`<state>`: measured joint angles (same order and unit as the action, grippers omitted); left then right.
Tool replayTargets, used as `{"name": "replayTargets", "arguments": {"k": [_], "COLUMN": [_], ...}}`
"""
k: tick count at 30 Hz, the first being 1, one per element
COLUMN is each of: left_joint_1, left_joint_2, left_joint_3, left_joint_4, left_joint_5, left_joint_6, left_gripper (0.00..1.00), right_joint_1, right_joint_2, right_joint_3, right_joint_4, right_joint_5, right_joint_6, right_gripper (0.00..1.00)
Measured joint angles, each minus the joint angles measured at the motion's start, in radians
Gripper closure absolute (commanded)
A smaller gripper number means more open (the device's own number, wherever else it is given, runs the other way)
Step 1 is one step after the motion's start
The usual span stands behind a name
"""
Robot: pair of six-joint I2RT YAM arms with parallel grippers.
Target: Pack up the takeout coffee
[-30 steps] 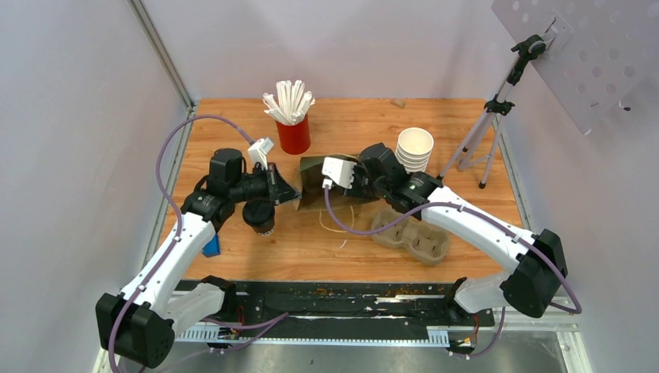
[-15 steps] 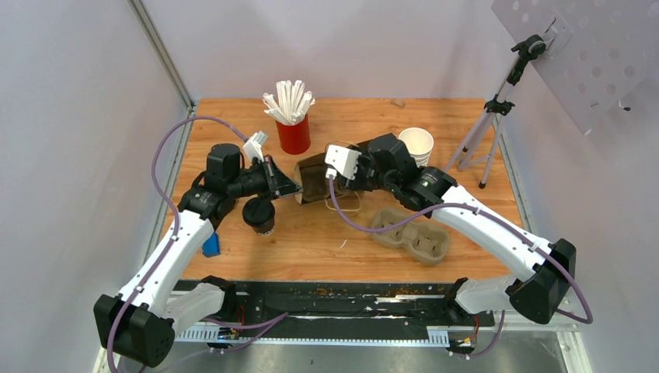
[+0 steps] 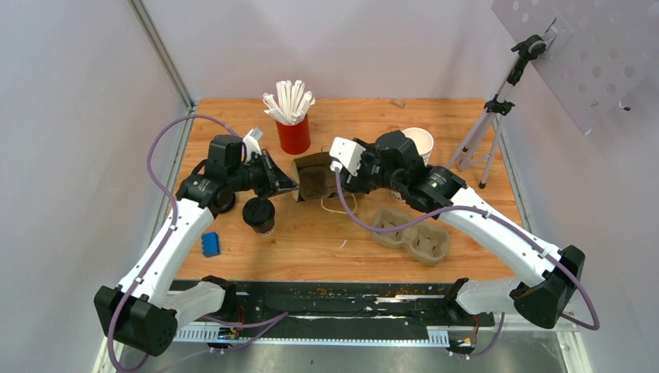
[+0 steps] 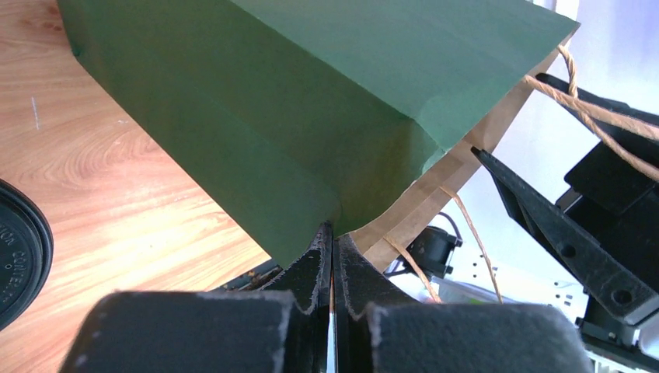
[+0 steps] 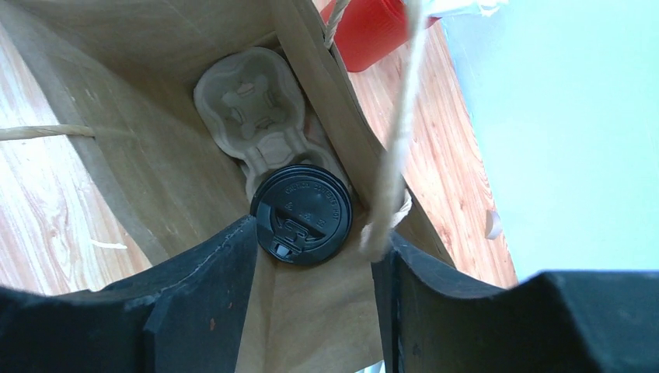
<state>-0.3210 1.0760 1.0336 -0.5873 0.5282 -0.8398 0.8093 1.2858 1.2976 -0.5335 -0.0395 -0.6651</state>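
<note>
A takeout coffee with a black lid stands in a pulp carrier at the bottom of the green paper bag. A second lidded cup stands on the table left of the bag, and its lid shows in the left wrist view. My left gripper is shut on the bag's left edge. My right gripper hangs over the bag's mouth. Its jaws stand apart, with the bag's inner wall and a string handle between them.
A second pulp carrier lies right of the bag. A red cup of wrapped straws and a stack of white cups stand behind it. A tripod is at the back right. A blue block lies near the left arm.
The bag still stands with its mouth up. The right gripper rose above the mouth and its jaws widened. The left gripper kept its pinch.
</note>
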Motion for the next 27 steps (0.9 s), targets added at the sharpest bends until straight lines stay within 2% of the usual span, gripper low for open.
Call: {"name": "replayTargets", "arguments": {"k": [14,20,27], "left_joint_1": [0.0,0.0,0.0], "left_joint_2": [0.068,0.069,0.11], "left_joint_3": [0.108,0.114,0.164], "left_joint_4": [-0.06,-0.084,-0.097], "left_joint_5": [-0.061,-0.091,-0.138], "left_joint_6": [-0.083,-0.121,-0.121], "left_gripper": [0.98,0.92,0.89], "right_joint_1": [0.0,0.0,0.0], "right_joint_2": [-0.02,-0.037,-0.038], "right_joint_3": [0.005,0.005,0.012], "right_joint_4": [0.002,0.021,0.024], "right_joint_5": [-0.019,-0.019,-0.01], "right_joint_6": [0.072,0.072,0.077], "right_gripper": [0.42,0.41,0.31]}}
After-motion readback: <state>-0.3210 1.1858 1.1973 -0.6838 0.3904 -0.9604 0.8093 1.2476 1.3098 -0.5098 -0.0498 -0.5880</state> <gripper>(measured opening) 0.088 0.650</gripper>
